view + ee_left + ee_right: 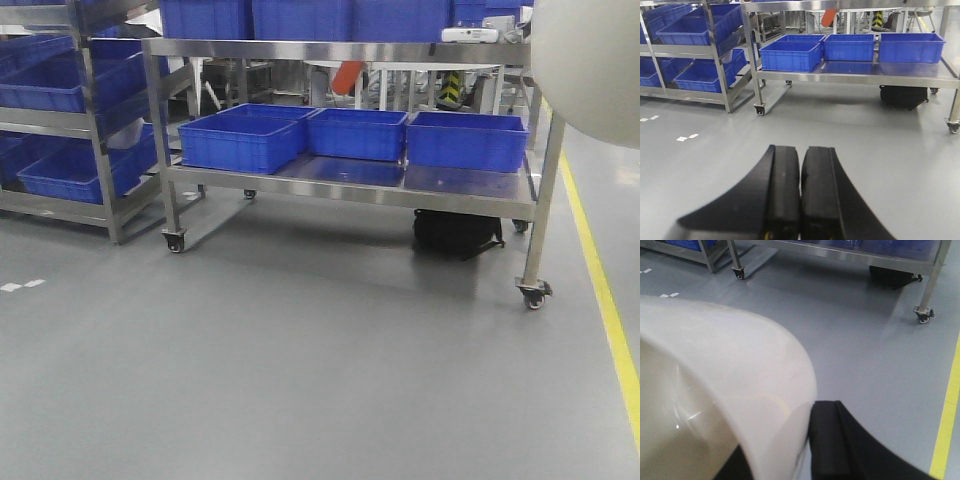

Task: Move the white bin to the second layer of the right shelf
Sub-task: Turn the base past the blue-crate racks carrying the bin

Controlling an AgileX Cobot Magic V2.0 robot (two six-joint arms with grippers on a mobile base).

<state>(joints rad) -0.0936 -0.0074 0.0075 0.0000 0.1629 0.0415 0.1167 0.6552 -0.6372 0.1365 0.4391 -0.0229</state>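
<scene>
The white bin (730, 370) fills the left of the right wrist view, cream and glossy, with its inside facing the camera. My right gripper (785, 440) is shut on its rim: one black finger (835, 440) presses the outer wall, the other is mostly hidden inside. In the front view the white bin (590, 70) hangs in the air at the top right, above the grey floor. My left gripper (801, 150) is shut with nothing in it, pads together, over bare floor. The right shelf second layer is in view.
A wheeled steel shelf (470, 182) stands ahead, with four blue crates (245, 140) on its lower level and a black bag (455, 232) beneath. A steel rack (100, 150) with more blue crates is at the left. A yellow floor line (605, 290) runs along the right.
</scene>
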